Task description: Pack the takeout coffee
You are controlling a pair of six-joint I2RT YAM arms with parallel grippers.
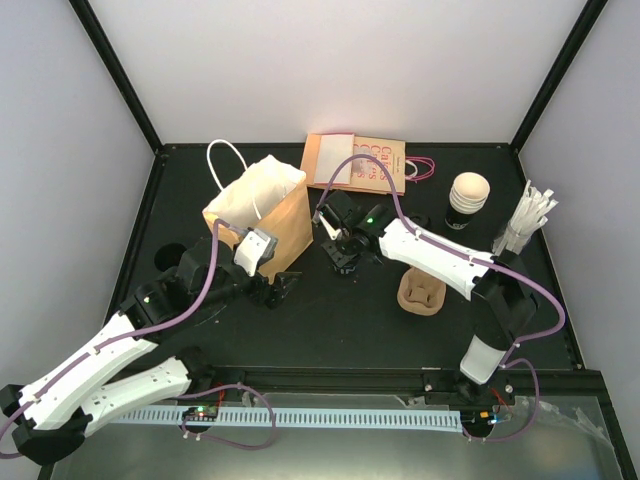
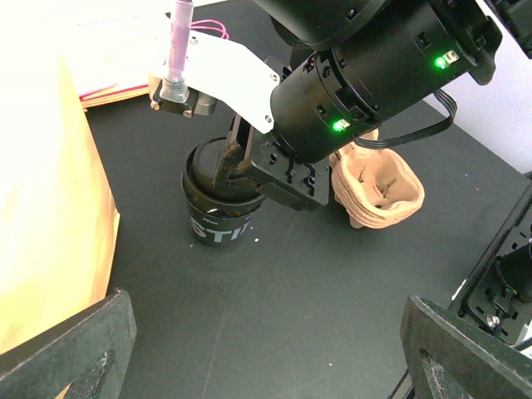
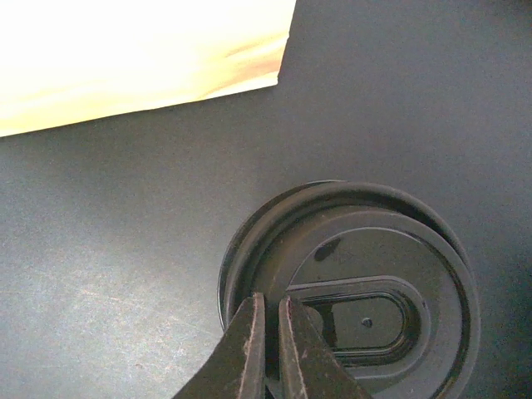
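Bright, even overhead light leaves soft shadows on the matte black tabletop (image 1: 330, 330). The tan paper bag (image 3: 125, 50) blows out to glaring yellow-white in both wrist views.

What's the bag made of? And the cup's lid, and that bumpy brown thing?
The bag looks like brown paper: flat and matte, with sharp folded edges. The lid looks like black plastic, smooth and slightly shiny, with neat moulded rings. The bumpy brown thing is a cup carrier. It seems to be pressed paper pulp, because it looks dull, rough and rounded.
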